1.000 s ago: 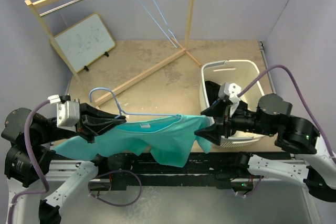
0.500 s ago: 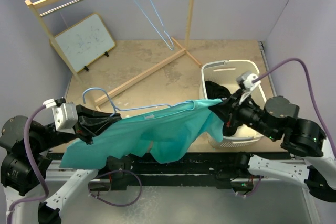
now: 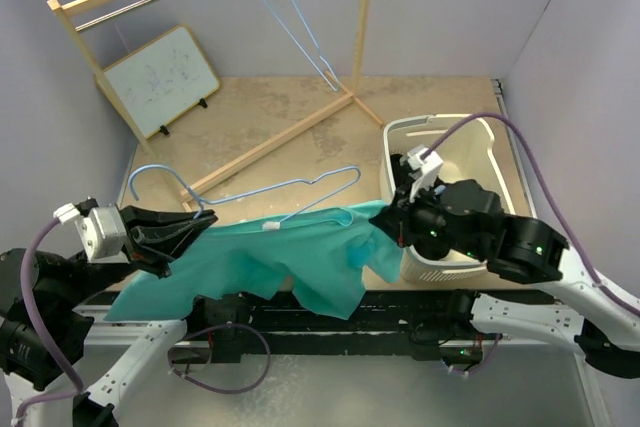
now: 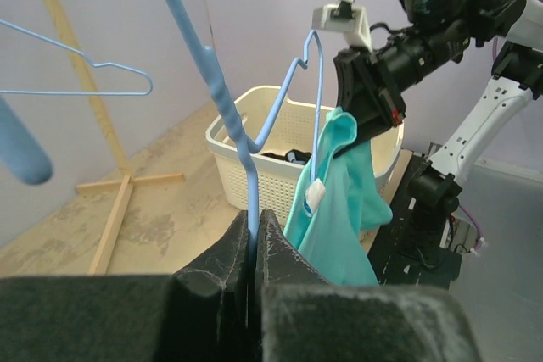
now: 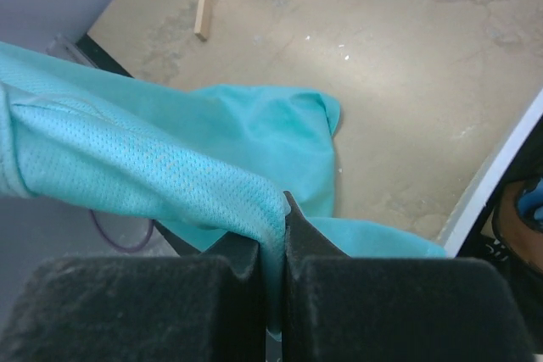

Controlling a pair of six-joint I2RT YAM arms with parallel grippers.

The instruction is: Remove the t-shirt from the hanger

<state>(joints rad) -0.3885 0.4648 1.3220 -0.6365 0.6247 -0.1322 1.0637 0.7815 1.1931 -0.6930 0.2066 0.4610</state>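
Overhead view of a sandy tabletop [image 3: 300, 112] with two robot arms at its near edge. Stretched between them, above the front edge: a teal t-shirt [image 3: 300, 262], sagging in the middle, hem drooping past the edge.

At left, left gripper [image 3: 205, 230] pinched fully shut on the blue wire hanger [image 4: 216, 86] near its neck, hook pointing away to the left. At right, right gripper [image 3: 388, 230] closed tight on a fold of the t-shirt (a sleeve or shoulder edge, hard to say which), just beside a white laundry basket [image 3: 432, 120].

Far shoulder of the hanger lifted bare above the cloth; white collar tag close to the lower wire. Near shoulder possibly inside the neck opening, impossible to tell.

Handling, as a judgement: likely very light, a thin mesh knit, limp, with no shape of its own. Bunches and stretches under a pull rather than sliding as one piece. Probably slick against smooth wire, yet prone to snagging at the collar. Best held by a gathered fold at the shoulder seam or sleeve, as here, not by a single thin layer.

Hanger stiff but springy; best held at the neck below the hook, for leverage. Next, probably: open the right gripper and let go of its fold of the t-shirt
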